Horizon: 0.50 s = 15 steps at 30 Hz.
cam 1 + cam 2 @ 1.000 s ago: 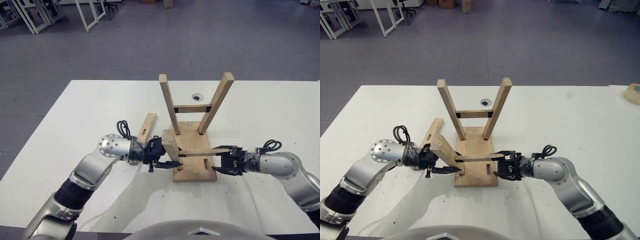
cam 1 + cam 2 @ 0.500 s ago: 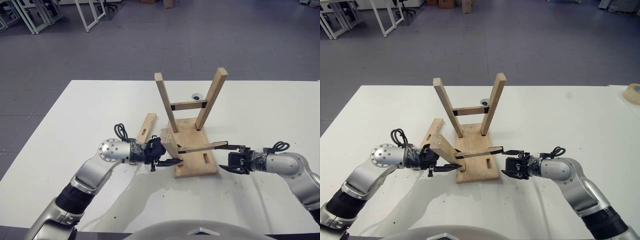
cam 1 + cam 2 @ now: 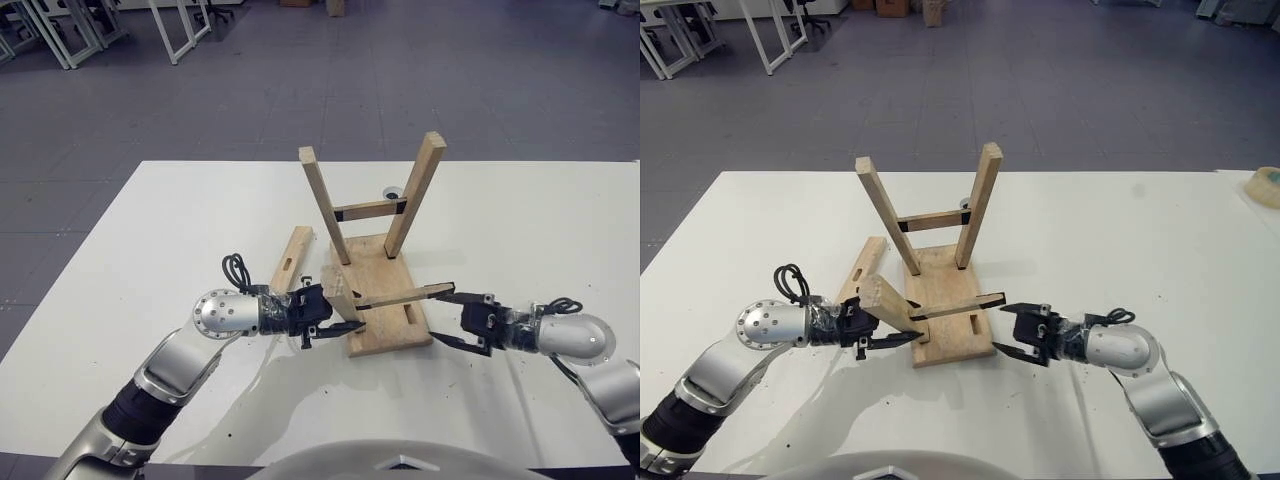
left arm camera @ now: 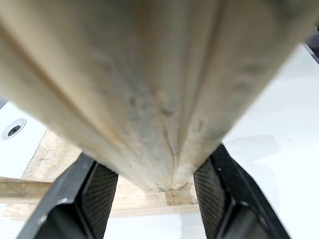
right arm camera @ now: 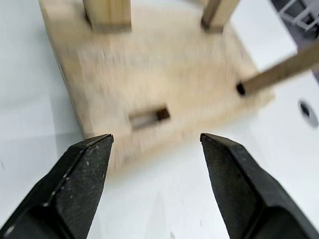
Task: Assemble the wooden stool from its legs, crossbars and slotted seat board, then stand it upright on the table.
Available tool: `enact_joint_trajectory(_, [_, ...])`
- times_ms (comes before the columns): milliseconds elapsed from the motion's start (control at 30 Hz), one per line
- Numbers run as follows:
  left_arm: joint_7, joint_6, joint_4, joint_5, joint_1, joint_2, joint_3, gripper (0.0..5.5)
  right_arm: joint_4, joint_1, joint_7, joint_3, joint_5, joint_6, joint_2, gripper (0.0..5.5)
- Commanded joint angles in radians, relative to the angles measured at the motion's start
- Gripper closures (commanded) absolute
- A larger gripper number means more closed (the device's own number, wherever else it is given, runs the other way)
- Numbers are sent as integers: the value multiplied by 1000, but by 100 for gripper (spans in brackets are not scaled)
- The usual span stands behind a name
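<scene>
The slotted seat board (image 3: 392,318) lies flat on the white table. Two legs (image 3: 322,205) joined by a crossbar (image 3: 372,210) stand up from its far end. My left gripper (image 3: 335,328) is shut on a third leg (image 4: 149,89) at the board's near left corner, both pads (image 4: 99,194) pressed against it. From that leg a thin crossbar (image 3: 405,296) sticks out over the board to the right, its free end in the air. My right gripper (image 5: 155,137) is open just right of the board, clear of the crossbar end (image 5: 279,69), facing an empty slot (image 5: 148,117).
A loose leg (image 3: 292,257) lies flat on the table left of the board. A small round hole (image 3: 392,190) sits in the tabletop behind the stool. A pale round object (image 3: 1270,185) rests at the far right edge. Bare table lies in front and right.
My right gripper has shifted a little to the right. The board with its upright legs has turned a little leftward. The left gripper keeps its hold.
</scene>
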Motion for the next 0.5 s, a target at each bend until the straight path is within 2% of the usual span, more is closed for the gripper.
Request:
enact_joint_trajectory(33, [-43,57,142,144,30,57,-89,345,27,-37,-20,37,-49,15,12,227])
enact_joint_trajectory(233, [-61,11,145,152,15,68,-97,345,234,-32,-116,137,-295,-18,-23,227])
enact_joint_trajectory(500, [-19,-71,103,164,75,67,-94,345,270,0,-117,162,-254,8,-3,227])
